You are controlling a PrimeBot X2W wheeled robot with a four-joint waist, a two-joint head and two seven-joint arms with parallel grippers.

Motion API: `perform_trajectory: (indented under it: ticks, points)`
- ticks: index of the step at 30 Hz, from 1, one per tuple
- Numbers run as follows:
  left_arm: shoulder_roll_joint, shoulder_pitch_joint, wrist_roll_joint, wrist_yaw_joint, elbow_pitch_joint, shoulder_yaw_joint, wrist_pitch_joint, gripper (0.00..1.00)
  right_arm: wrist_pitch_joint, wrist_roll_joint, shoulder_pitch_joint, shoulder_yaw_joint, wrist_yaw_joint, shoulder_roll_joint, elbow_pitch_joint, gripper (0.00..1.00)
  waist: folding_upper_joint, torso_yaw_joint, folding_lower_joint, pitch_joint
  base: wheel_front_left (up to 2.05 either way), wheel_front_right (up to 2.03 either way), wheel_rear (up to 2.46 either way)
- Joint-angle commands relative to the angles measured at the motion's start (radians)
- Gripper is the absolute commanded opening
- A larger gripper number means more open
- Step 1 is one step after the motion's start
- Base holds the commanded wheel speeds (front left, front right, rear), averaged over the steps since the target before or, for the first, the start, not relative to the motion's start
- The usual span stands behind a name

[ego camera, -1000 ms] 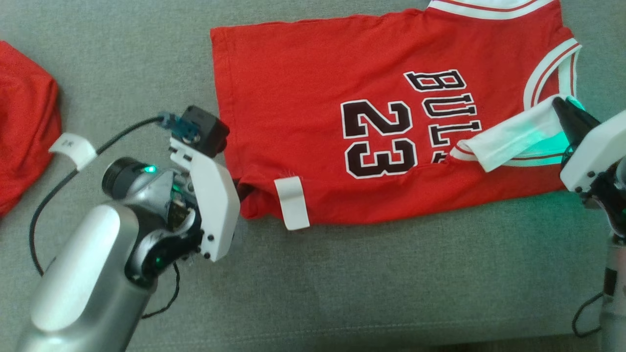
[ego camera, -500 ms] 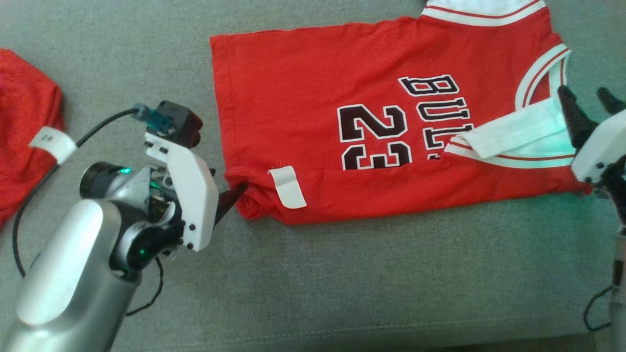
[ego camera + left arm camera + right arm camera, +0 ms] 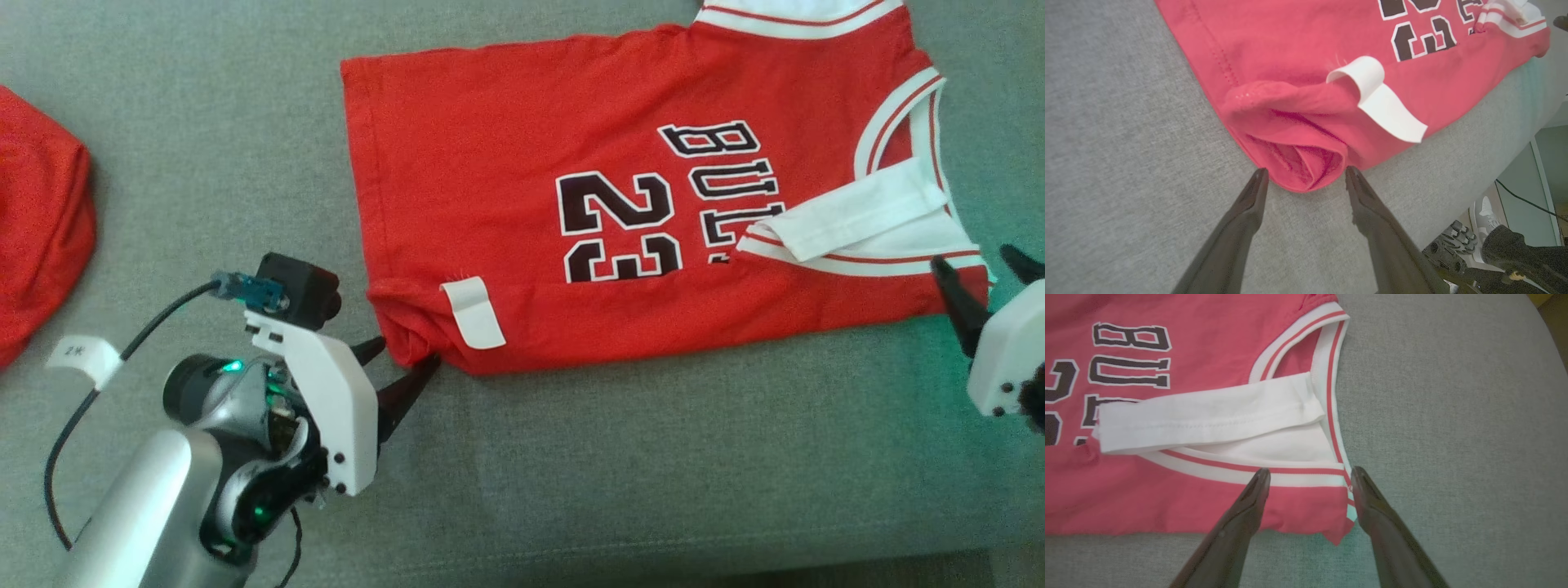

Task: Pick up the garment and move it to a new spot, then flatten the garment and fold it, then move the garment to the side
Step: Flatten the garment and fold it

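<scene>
Head view — left fingers parted at garment corner.

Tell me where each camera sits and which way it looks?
Head view: on the head, looking down at the red fabric jersey printed 23 on grey woven upholstery; left fingers and right fingers show, open.
Left wrist view: on the left wrist, looking along its fingers at the jersey's hem corner.
Right wrist view: on the right wrist, looking along its fingers at the collar corner.
Both wrist views share the jersey's black print.
</scene>
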Motion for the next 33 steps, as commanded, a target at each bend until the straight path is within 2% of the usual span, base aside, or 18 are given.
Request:
perform_trajectory:
  ticks: [1, 14, 23, 24, 25, 26, 27, 28, 30, 31, 33]
  points:
    - [0.014, -0.029, 0.016, 0.007, -0.041, 0.046, -0.018, 1.0, 0.003, 0.002, -0.015, 0.009, -0.001, -0.042, -0.042, 1.0, 0.0, -0.002, 0.0, 0.018, 0.0, 0.0, 0.0]
    - [-0.021, -0.028, 0.019, 0.002, -0.045, 0.002, -0.036, 1.0, 0.05, 0.029, -0.032, 0.021, -0.001, -0.084, 0.047, 1.0, 0.0, 0.01, 0.0, 0.057, 0.0, 0.0, 0.0]
    - [-0.029, -0.034, 0.01, -0.002, -0.031, -0.007, -0.041, 1.0, 0.07, 0.059, -0.036, 0.011, -0.001, -0.088, 0.052, 1.0, 0.0, 0.007, 0.0, 0.072, 0.0, 0.0, 0.0]
    - [-0.029, -0.035, 0.01, -0.003, -0.029, -0.009, -0.039, 0.85, 0.071, 0.061, -0.037, 0.01, -0.001, -0.087, 0.051, 1.0, 0.0, 0.006, 0.0, 0.073, 0.0, 0.0, 0.0]
    - [-0.028, -0.037, 0.01, -0.005, -0.028, -0.011, -0.038, 0.45, 0.073, 0.063, -0.038, 0.01, -0.001, -0.085, 0.05, 1.0, 0.0, 0.006, 0.0, 0.075, 0.0, 0.0, 0.0]
    - [-0.028, -0.038, 0.009, -0.006, -0.025, -0.012, -0.039, 0.29, 0.078, 0.068, -0.037, 0.011, -0.001, -0.083, 0.05, 1.0, 0.0, 0.006, 0.0, 0.075, 0.0, 0.0, 0.0]
    - [-0.026, -0.04, 0.009, -0.009, -0.023, -0.012, -0.04, 0.03, 0.085, 0.074, -0.036, 0.014, -0.001, -0.082, 0.05, 1.0, 0.0, 0.006, 0.0, 0.076, 0.0, 0.0, 0.0]
    - [-0.023, -0.042, 0.008, -0.012, -0.02, -0.011, -0.042, 0.0, 0.095, 0.081, -0.033, 0.017, -0.001, -0.081, 0.051, 1.0, 0.0, 0.007, 0.0, 0.076, 0.0, 0.0, 0.0]
    - [-0.015, -0.042, 0.001, -0.022, -0.017, -0.008, -0.041, 0.0, 0.114, 0.096, -0.03, 0.016, -0.001, -0.077, 0.056, 0.24, 0.0, 0.007, 0.0, 0.074, 0.0, 0.0, 0.0]
    - [-0.009, -0.039, -0.006, -0.027, -0.019, -0.005, -0.04, 0.0, 0.12, 0.1, -0.029, 0.015, -0.001, -0.077, 0.057, 0.0, 0.0, 0.007, 0.0, 0.071, 0.0, 0.0, 0.0]
    - [0.004, -0.031, -0.021, -0.037, -0.026, 0.001, -0.033, 0.0, 0.131, 0.107, -0.027, 0.008, -0.001, -0.08, 0.062, 0.0, 0.0, 0.01, 0.0, 0.063, 0.0, 0.0, 0.0]
